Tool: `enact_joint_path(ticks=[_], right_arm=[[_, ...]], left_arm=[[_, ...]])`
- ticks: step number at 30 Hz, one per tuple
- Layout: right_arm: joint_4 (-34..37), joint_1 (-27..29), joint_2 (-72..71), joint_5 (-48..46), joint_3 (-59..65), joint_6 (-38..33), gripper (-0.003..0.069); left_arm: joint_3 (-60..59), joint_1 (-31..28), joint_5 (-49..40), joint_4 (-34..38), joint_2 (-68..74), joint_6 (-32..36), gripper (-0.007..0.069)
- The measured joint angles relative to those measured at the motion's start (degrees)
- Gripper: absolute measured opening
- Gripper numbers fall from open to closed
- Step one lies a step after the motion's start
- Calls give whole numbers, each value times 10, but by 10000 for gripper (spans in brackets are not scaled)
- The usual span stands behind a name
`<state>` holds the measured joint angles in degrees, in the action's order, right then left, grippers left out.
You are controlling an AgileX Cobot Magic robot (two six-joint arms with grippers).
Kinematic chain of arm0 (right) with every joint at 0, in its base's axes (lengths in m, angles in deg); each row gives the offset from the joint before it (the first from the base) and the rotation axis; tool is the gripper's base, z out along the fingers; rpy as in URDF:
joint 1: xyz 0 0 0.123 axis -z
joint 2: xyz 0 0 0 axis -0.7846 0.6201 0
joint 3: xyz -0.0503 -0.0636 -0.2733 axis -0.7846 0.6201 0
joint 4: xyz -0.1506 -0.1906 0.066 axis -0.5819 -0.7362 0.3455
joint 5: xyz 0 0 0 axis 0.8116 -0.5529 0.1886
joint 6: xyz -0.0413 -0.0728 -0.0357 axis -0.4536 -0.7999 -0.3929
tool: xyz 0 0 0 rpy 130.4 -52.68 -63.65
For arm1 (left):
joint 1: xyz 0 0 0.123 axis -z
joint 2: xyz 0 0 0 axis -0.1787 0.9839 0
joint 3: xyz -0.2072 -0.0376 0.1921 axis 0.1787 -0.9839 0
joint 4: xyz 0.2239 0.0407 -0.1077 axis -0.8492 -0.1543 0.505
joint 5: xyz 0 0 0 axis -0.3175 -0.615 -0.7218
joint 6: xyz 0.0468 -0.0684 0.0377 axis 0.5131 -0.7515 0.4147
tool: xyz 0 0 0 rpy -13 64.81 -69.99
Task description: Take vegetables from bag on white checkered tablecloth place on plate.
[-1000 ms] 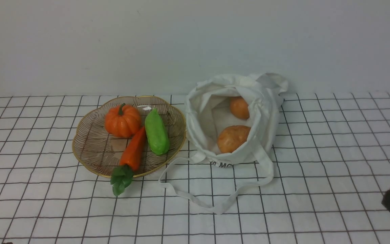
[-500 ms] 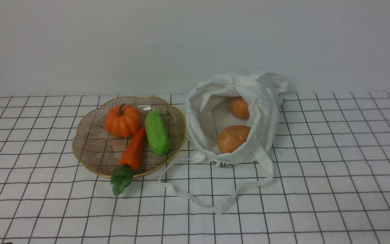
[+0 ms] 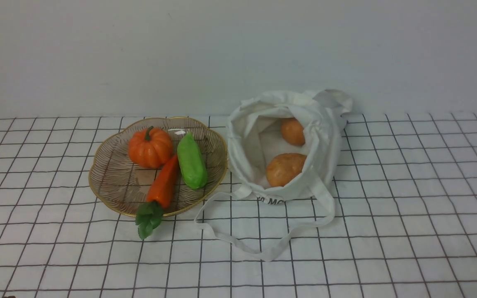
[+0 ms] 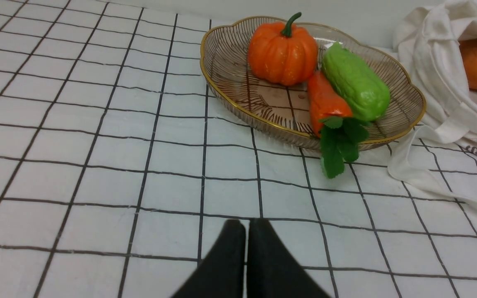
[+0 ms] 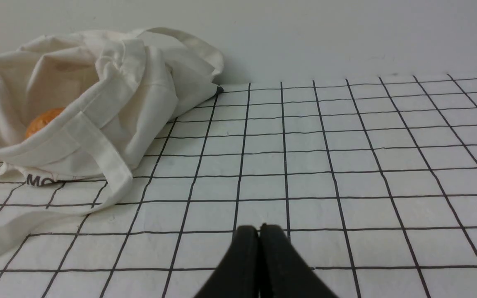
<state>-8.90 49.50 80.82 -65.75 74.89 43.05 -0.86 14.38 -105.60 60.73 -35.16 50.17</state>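
Note:
A white cloth bag [image 3: 321, 136] stands open on the white checkered tablecloth [image 3: 408, 186], holding two tan-orange potato-like vegetables [image 3: 285, 169] [image 3: 292, 131]. Left of it, the gold-rimmed glass plate [image 3: 110, 182] carries an orange pumpkin [image 3: 150, 147], a carrot [image 3: 163, 184] and a green vegetable [image 3: 191, 161]. Neither gripper shows in the front view. The left gripper [image 4: 246, 225] is shut and empty over bare cloth, well short of the plate [image 4: 230, 78]. The right gripper [image 5: 259, 229] is shut and empty, to the side of the bag [image 5: 97, 95].
The bag's long strap handles [image 3: 263, 244] trail forward across the cloth in front of the bag. The carrot's green leaves [image 3: 148, 217] hang over the plate's near rim. A plain pale wall [image 3: 238, 54] closes the back of the table.
A dark piece of the right arm at the front view's lower right corner has withdrawn out of the picture. Plate, vegetables and bag have not moved.

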Motion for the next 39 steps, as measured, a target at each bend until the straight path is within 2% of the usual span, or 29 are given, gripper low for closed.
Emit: enact_joint_path(ticks=[4, 11, 39], right_arm=[[0, -3, 0, 0, 0, 4, -15], [0, -41, 0, 0, 0, 12, -15], [1, -27, 0, 0, 0, 13, -15]], left_arm=[[0, 0, 0, 0, 0, 0, -8], [0, 0, 0, 0, 0, 0, -8], [0, 0, 0, 0, 0, 0, -8]])
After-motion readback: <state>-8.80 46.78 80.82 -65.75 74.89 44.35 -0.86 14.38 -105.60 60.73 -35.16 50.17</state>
